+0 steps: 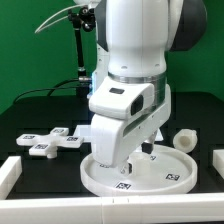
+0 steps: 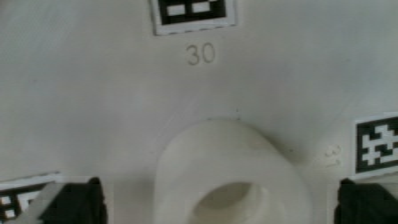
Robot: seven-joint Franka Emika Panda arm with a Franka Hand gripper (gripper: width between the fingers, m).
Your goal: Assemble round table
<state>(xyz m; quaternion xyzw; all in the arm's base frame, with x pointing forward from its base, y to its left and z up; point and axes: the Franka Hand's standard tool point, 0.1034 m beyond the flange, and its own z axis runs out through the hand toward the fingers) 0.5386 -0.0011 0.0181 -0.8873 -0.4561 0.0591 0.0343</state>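
The large round rimmed disc [image 1: 172,178] lies flat on the black table at the front, with square tags on its face. My gripper [image 1: 128,165] hangs straight down over its middle. In the wrist view the disc's face [image 2: 107,100] fills the picture, and a raised hollow hub [image 2: 217,165] stands between my fingers. The gripper [image 2: 217,205] is open, with one dark fingertip [image 2: 71,203] on each side and clear of the hub. The cross-shaped foot piece [image 1: 55,141] lies at the exterior view's left. The short cylindrical post [image 1: 186,140] lies at the exterior view's right, behind the disc.
A white rail [image 1: 9,176] runs along the table's front at the exterior view's left, and another white rail [image 1: 214,166] at its right. A black stand with cables [image 1: 79,55] rises at the back.
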